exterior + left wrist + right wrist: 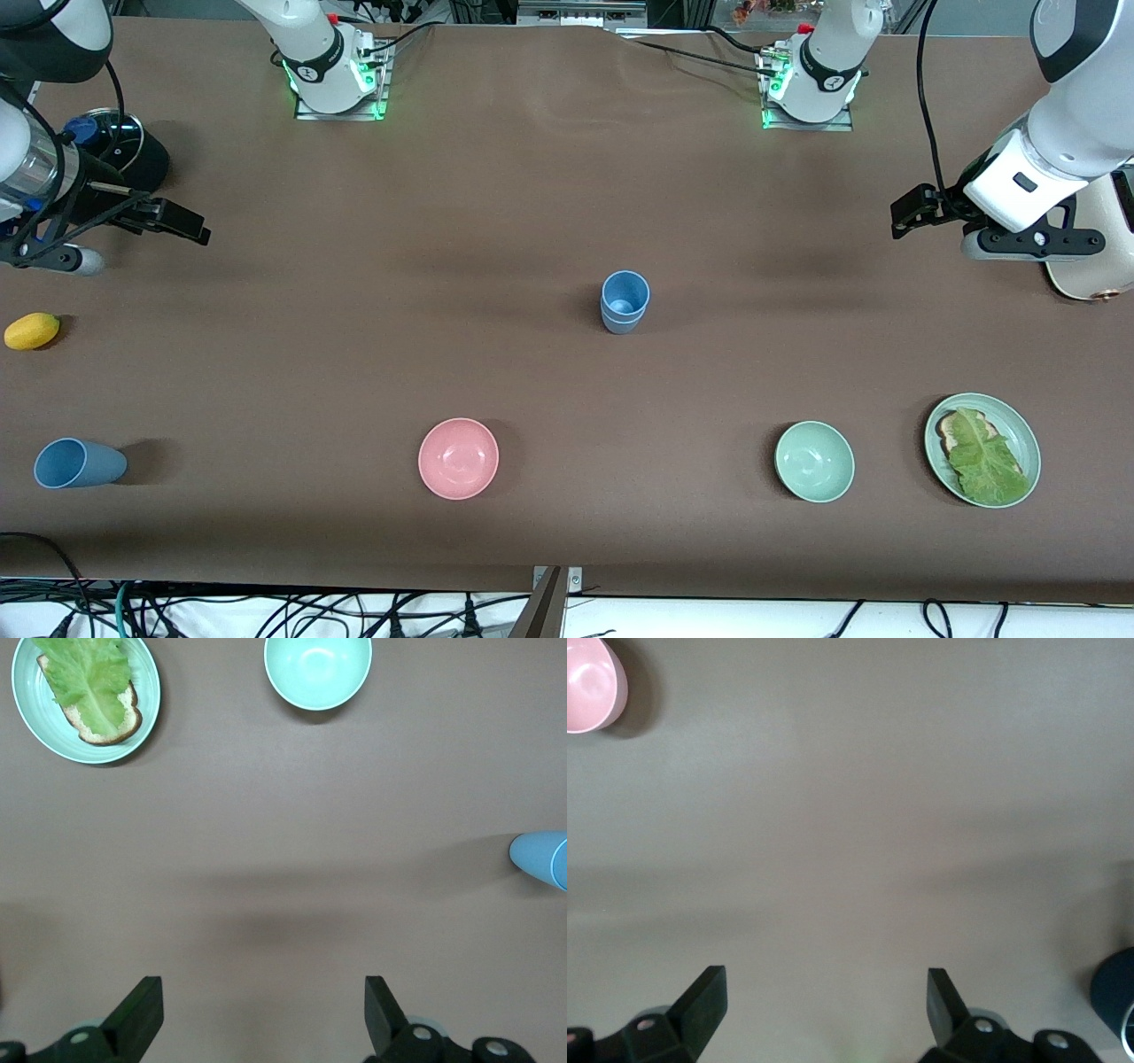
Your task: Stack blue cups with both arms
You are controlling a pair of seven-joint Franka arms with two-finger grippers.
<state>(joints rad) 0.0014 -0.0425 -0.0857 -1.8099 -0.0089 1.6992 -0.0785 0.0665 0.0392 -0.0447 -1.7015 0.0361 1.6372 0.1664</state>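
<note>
You are looking at the table as the front view shows it, starting at the right arm's end. There the right gripper is hanging over bare brown cloth with its fingers spread wide apart and holding nothing; its wrist view confirms the gap.

Nearer the front camera than that gripper, past a lemon, a single blue cup is lying on its side. Its long axis is running along the table's length, with the open mouth pointing toward the right arm's end and the base toward the pink bowl. That is the relation your coming move is turning on: the right arm is by far the nearer one, and a grasp probably means closing across the cup's width, at right angles to that axis.

At mid-table the stacked blue cups are standing upright, mouth up, one nested in the other, well apart from both grippers. This stack is likely where the lying cup is going.

Toward the left arm's end, a pale green bowl and a green plate with toast and lettuce are sitting near the front edge. The left gripper is waiting over the cloth, fingers also wide apart and empty.
</note>
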